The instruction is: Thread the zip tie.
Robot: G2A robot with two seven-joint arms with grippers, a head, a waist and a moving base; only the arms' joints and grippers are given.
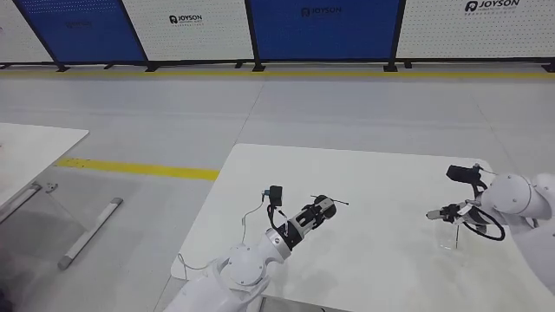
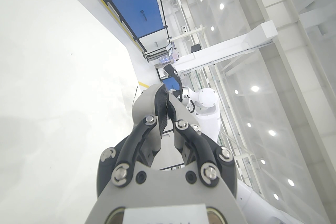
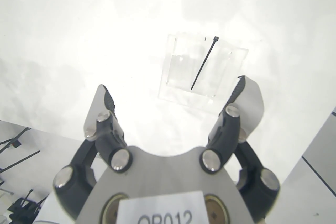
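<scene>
The right gripper (image 3: 172, 83) hangs released over the clear holder (image 3: 236, 62) at the table's right, where the zip tie (image 3: 204, 63) leans. The left gripper (image 2: 165, 97), mid-table, is clenched on a thin black strip (image 1: 340, 201). An off-centre pinch could topple the holder.

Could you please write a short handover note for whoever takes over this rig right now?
Left gripper: jaws shut, apparently pinching what looks like a second zip tie, above the table near its middle.
Right gripper: jaws open, empty, hovering over the clear holder.
Black zip tie: sits straight in the holder, not looped.
Done: at most one tie picked up; nothing threaded.
Left: feed a tie's tail through its head.
</scene>
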